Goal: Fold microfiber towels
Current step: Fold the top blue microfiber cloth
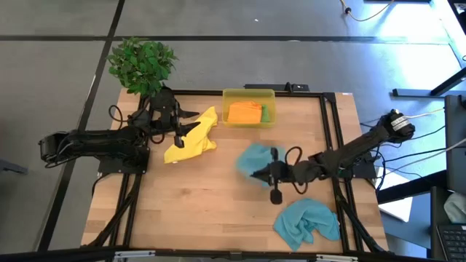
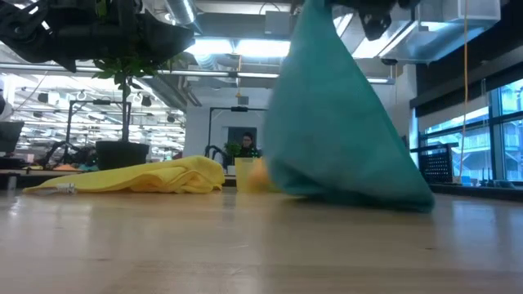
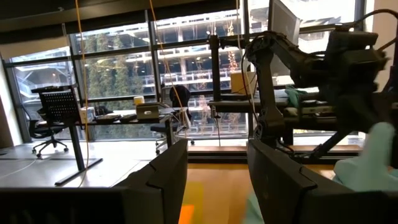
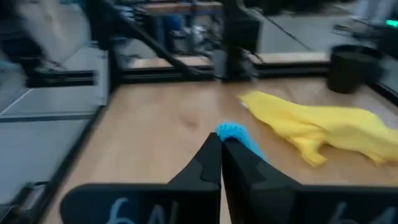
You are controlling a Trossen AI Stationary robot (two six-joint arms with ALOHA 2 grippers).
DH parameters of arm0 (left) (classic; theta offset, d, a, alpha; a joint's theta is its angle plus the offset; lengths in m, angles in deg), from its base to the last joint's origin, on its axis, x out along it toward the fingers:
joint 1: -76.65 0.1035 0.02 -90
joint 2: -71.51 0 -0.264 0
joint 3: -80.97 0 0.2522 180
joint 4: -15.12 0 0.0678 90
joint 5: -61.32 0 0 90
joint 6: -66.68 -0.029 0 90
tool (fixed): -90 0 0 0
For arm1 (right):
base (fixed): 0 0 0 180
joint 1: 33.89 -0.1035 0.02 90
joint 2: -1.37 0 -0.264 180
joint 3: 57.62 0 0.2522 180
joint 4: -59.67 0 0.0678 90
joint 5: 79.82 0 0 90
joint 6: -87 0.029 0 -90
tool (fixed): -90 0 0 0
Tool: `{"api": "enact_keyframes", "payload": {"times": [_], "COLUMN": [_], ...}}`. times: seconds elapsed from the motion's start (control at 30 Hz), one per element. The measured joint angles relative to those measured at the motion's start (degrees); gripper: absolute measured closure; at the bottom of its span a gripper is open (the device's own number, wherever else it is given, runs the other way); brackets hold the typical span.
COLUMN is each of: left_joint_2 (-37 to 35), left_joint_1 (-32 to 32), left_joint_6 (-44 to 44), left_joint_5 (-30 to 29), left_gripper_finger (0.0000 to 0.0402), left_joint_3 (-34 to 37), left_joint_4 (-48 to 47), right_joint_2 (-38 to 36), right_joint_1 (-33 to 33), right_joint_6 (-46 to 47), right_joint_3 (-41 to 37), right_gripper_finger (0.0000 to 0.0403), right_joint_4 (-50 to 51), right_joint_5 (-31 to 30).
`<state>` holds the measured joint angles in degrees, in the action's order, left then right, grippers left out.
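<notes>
- Right end effector [image 1: 256, 172] is pinched on a teal towel [image 1: 253, 159], lifting it just off the table [image 1: 204, 204], in front of the yellow bin [image 1: 248, 94].
- Left end effector [image 1: 177, 135], fingers spread, hovers over the yellow towel [image 1: 192, 140] left of the bin.
- A second teal towel [image 1: 307, 222] lies crumpled farther from the bin, at the table's near edge.

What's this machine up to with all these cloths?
It is working through a set of microfiber towels. The right gripper is shut on a teal-blue towel and holds it lifted so it hangs in a cone over the middle of the table. The left gripper hovers open beside a crumpled yellow towel. A second teal-blue towel lies bunched near the front edge, and orange and green ones sit in the yellow bin at the back.
</notes>
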<state>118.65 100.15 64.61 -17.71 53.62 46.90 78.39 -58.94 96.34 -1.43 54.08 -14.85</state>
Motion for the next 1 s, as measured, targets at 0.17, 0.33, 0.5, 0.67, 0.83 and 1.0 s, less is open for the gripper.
{"api": "enact_keyframes", "payload": {"times": [0.17, 0.33, 0.5, 0.67, 0.83, 1.0], "left_joint_2": [0.0, 0.0, 0.0, 0.0, 0.0, 0.0], "left_joint_1": [0.0, 0.0, 0.0, 0.0, 0.0, -0.2], "left_joint_6": [0.0, 0.0, 0.0, 0.0, 0.1, 4.6], "left_joint_5": [0.0, 0.0, 0.0, 0.0, 0.0, 0.2], "left_gripper_finger": [0.0245, 0.0245, 0.0245, 0.0245, 0.0245, 0.0245], "left_joint_3": [0.0, 0.0, 0.0, 0.0, 0.0, 0.0], "left_joint_4": [0.0, 0.0, 0.0, 0.0, 0.1, 0.5], "right_joint_2": [1.5, 6.5, 11.8, 18.0, 22.3, 23.3], "right_joint_1": [-0.7, 0.6, 2.1, 1.8, 1.9, 2.1], "right_joint_6": [2.1, 6.8, 10.2, 14.7, 17.2, 17.2], "right_joint_3": [0.0, -0.6, -0.6, -0.6, -0.6, -0.6], "right_gripper_finger": [0.0398, 0.0398, 0.0398, 0.0395, 0.0370, 0.0338], "right_joint_4": [3.6, 4.7, 3.9, 3.7, 2.8, 2.3], "right_joint_5": [2.8, 12.7, 24.0, 33.3, 35.0, 32.8]}}
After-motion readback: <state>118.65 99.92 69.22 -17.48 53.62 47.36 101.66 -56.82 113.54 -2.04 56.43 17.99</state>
